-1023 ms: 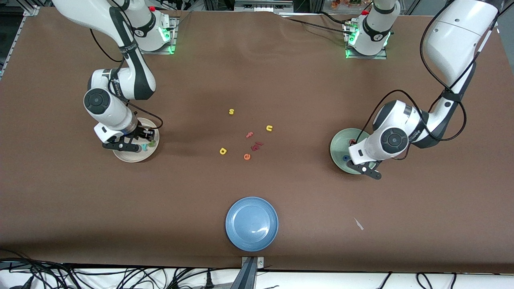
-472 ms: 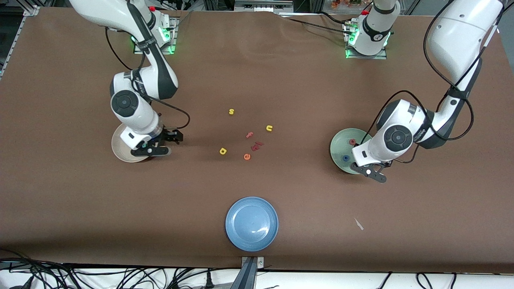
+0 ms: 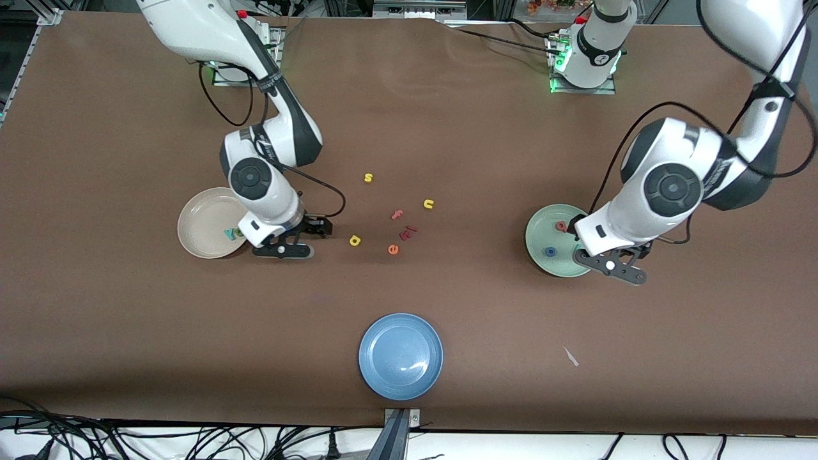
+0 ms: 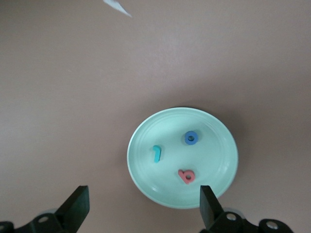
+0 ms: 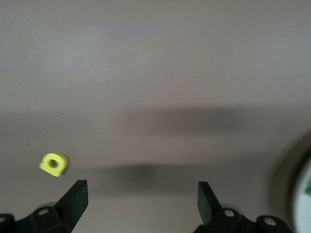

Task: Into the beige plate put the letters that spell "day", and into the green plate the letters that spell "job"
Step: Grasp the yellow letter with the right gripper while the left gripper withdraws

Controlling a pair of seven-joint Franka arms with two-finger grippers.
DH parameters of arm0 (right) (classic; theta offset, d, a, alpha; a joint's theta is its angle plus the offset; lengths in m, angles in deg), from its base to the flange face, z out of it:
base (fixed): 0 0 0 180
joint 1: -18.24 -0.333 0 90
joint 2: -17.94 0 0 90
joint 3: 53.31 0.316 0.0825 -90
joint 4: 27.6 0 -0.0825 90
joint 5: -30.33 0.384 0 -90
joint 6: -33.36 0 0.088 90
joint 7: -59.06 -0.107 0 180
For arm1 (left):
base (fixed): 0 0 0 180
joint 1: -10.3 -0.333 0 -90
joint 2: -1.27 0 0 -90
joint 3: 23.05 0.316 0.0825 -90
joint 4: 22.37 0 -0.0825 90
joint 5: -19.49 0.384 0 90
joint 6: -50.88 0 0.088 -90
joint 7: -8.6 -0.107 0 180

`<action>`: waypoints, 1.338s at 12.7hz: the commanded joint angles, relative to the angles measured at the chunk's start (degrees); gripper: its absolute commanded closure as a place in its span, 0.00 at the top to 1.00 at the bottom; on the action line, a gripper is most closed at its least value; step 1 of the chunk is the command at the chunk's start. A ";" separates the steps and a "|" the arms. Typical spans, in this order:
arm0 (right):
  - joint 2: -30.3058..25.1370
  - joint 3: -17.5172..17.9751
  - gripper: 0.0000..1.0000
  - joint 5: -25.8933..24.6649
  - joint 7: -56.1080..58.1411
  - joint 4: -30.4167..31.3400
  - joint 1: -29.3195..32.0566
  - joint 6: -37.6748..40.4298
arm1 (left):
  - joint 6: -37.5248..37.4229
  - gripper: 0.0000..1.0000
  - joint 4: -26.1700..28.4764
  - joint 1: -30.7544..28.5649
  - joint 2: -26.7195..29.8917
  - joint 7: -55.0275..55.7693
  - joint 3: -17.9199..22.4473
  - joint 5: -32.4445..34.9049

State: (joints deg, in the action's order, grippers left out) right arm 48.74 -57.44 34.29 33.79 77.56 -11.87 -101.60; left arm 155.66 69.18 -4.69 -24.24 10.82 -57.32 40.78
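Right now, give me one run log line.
green plate: j, o, b in | beige plate: a missing | left gripper: open | right gripper: open

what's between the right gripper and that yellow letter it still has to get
Nothing visible. The right gripper, open, is over bare table between the beige plate and the yellow letter; the orange e and other loose letters lie past it, toward the left arm's end.

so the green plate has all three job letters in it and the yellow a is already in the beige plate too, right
Not quite. The green plate does hold all three job letters, but the yellow a lies on the table, beside the beige plate, toward the table's middle, as the front view shows.
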 commanded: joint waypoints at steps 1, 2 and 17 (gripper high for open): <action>3.82 2.01 1.00 0.97 -1.97 -6.53 0.40 3.29 | -6.94 1.00 -7.77 1.62 -0.68 -0.11 -0.71 -1.25; 4.70 2.45 1.00 0.88 -1.97 -8.29 0.14 4.43 | -7.30 1.00 -9.18 1.81 -0.60 -0.11 -0.71 -1.34; 12.70 2.63 0.97 0.96 -4.26 -14.19 -4.69 4.70 | -6.90 1.00 7.21 14.39 27.77 -0.55 27.85 -23.67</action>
State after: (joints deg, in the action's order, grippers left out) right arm 59.78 -54.70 34.39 29.97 65.96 -16.55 -97.58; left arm 143.89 67.07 12.26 -2.35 10.75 -29.60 17.61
